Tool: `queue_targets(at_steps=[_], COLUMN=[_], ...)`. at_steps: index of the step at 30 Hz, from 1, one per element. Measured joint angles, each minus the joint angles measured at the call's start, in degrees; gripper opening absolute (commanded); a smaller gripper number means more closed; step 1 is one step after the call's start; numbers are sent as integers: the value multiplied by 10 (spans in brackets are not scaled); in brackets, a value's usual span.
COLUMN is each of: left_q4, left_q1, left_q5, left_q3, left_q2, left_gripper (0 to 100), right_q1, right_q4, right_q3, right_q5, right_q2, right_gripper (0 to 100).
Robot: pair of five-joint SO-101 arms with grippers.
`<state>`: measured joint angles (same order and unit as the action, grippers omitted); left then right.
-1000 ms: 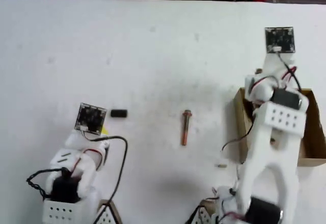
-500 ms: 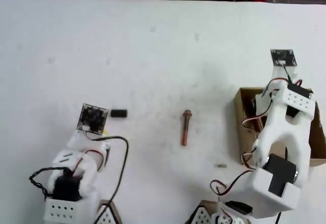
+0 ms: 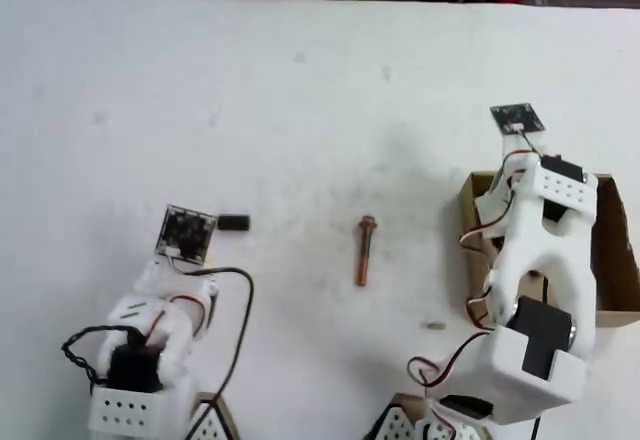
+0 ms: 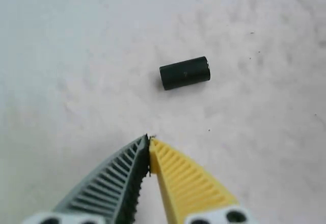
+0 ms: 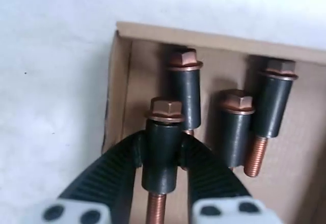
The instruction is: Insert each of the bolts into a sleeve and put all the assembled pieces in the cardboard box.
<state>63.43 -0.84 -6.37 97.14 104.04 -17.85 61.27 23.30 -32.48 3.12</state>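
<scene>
My right gripper (image 5: 163, 150) is shut on an assembled piece (image 5: 163, 158), a copper bolt in a black sleeve, held over the cardboard box (image 5: 204, 38). Three more assembled pieces (image 5: 235, 127) lie inside the box. In the high view the right arm (image 3: 540, 250) leans over the box (image 3: 610, 270) at the table's right side. A loose black sleeve (image 4: 184, 73) lies on the white table just beyond my left gripper (image 4: 148, 142), which is shut and empty. A bare copper bolt (image 3: 364, 250) lies mid-table, to the right of the sleeve (image 3: 232, 223).
A tiny scrap (image 3: 433, 326) lies on the table between the bolt and the box. The left arm (image 3: 150, 330) sits at the front left. The white table (image 3: 300, 90) runs wide and bare toward the back.
The right arm has drawn back and folded down so its wrist now sits over the box's far left corner. The left arm has barely shifted. Bolt and sleeve stay put.
</scene>
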Motion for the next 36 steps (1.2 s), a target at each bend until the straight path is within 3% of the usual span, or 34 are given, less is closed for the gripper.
queue_targets(at_steps=[5,12,18,23,31,36], left_q4=[0,-1,-1,-1,82,84], left_q1=[0,-2,-51,-84,-105,-141], left_q5=[-1,-1,-1,-1,-1,-1], left_q3=[0,0,0,0,-25,-25], left_q2=[0,0,0,0,0,0], left_gripper=[23,23,23,22,22,22], right_q1=[20,25,48,111,229,309], right_q4=[-2,-1,6,15,42,42], right_q3=[11,11,9,9,10,43], right_q5=[1,1,1,4,137,156], right_q2=[-2,-4,-61,-145,-239,-273], right_gripper=[203,202,202,202,202,202])
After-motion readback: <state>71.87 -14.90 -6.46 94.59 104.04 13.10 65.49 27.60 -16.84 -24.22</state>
